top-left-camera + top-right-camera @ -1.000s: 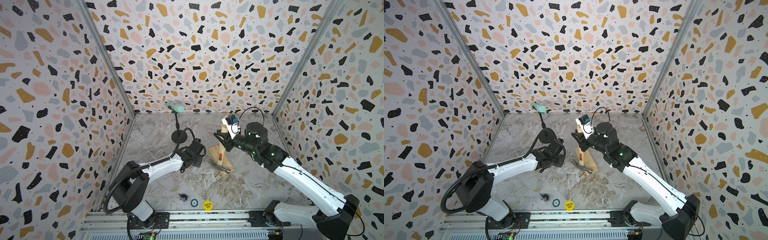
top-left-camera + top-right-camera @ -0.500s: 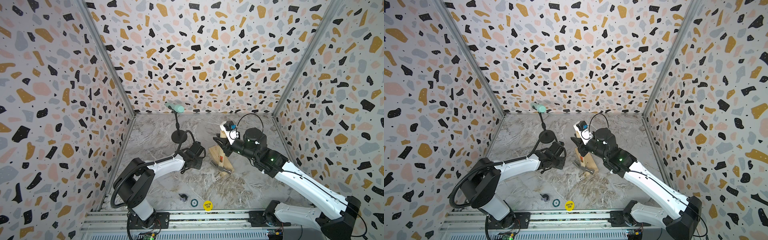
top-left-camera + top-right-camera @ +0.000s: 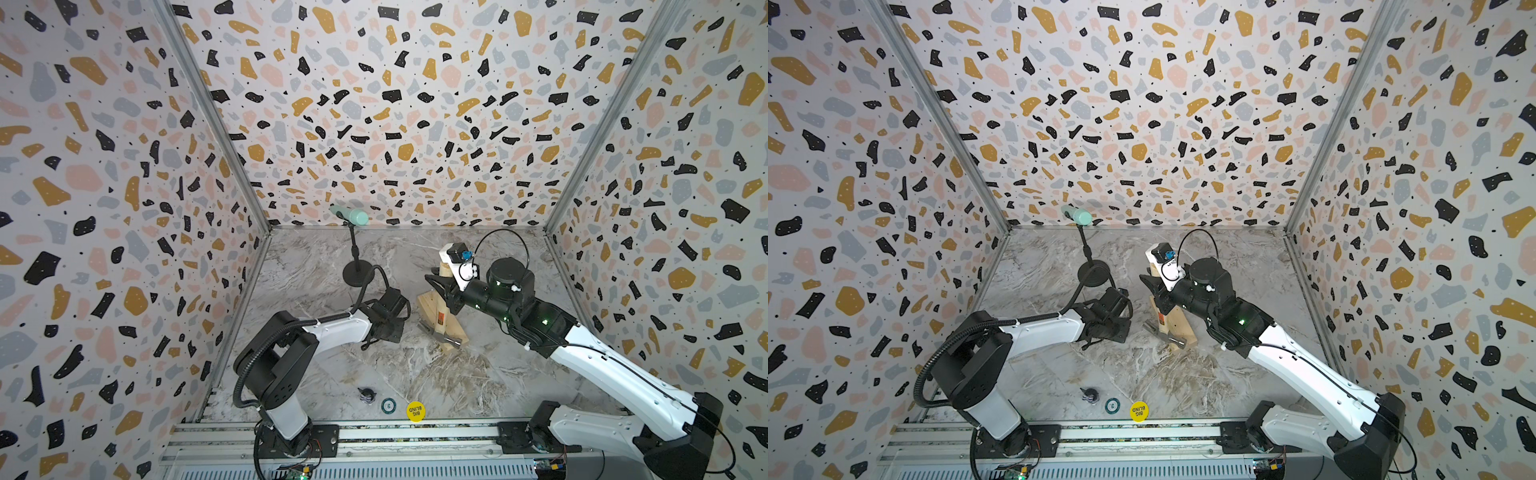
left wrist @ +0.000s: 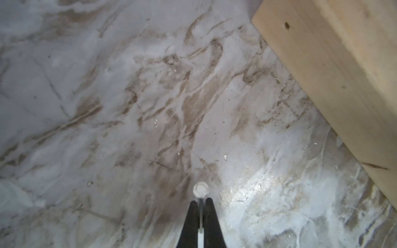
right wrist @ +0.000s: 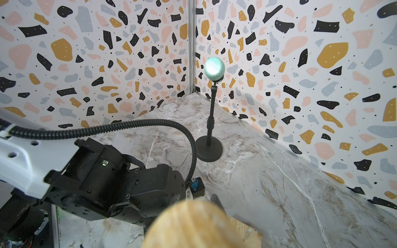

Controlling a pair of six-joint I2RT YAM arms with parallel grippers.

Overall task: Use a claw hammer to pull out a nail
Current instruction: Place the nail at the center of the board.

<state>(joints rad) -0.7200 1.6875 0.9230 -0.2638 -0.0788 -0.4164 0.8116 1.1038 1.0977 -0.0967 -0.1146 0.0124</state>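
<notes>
Left wrist view: left gripper point(image 4: 200, 201) jaws closed, pinching nail point(image 4: 200, 190) over counter point(image 4: 96, 96), beside wood block point(image 4: 333, 75). In a top view: right gripper point(image 3: 442, 291) jaws clamping claw hammer point(image 3: 440, 319) handle, holding it still over block. Nail looking freed; task approx. done.

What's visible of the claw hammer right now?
The claw hammer: long pale wooden handle with an orange-and-black label, silver steel head. It leans, head down at the near end of the wood block, butt up. The right end effector is shut around the upper handle. The right wrist view shows only the blurred butt.
</notes>
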